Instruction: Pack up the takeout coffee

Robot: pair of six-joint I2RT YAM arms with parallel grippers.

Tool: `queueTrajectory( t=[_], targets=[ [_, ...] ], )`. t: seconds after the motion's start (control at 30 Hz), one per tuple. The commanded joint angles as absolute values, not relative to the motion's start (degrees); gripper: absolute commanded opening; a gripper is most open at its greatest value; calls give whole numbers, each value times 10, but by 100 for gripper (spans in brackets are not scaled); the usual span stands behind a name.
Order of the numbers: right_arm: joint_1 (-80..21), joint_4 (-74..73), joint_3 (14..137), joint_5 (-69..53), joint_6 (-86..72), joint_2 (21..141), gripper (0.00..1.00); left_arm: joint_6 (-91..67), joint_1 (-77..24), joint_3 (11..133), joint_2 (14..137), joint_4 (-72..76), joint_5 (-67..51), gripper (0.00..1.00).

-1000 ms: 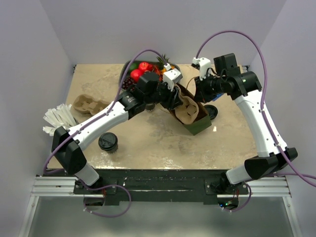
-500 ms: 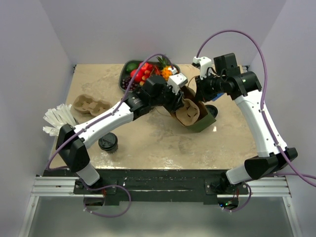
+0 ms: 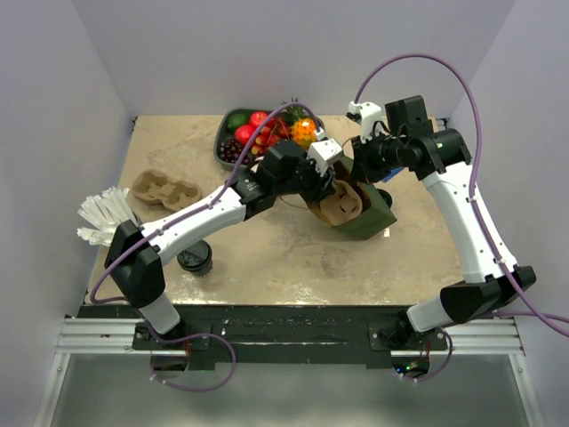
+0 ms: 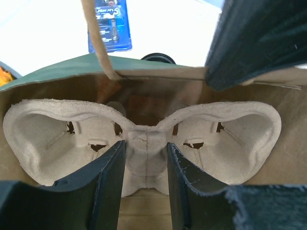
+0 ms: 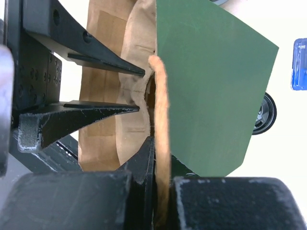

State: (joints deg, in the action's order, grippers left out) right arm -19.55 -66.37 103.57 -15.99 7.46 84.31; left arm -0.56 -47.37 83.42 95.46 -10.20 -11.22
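Left gripper (image 4: 145,143) holds beige pulp carrier (image 4: 48,134) in green paper bag (image 5: 206,96). Right gripper (image 5: 160,163) pinches its handle (image 5: 160,96). Black-lidded dark coffee cup (image 3: 194,257) well apart from bag, left-arm side.

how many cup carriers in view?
2. One carrier lies at the table's left; the other carrier sits in the green bag, gripped by the left end effector. Nested ones may hide.
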Motion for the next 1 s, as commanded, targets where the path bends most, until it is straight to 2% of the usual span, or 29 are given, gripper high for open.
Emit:
queueTrajectory(
  t=[0.0, 0.13, 0.43, 0.73, 0.97],
  targets=[
    [-196, -655, 1047, -176, 67, 825, 0, 18, -479, 815, 923, -31, -138, 0],
    [-196, -654, 1044, -199, 73, 823, 0, 16, -479, 809, 923, -18, -176, 0],
    [-197, -654, 1037, -212, 86, 811, 0, 57, -490, 806, 923, -9, -165, 0],
    [-196, -659, 1055, -206, 85, 816, 0, 47, -503, 808, 934, -43, -48, 0],
    [-196, -663, 1042, -221, 86, 817, 0, 5, -503, 814, 959, -45, -43, 0]
  ],
)
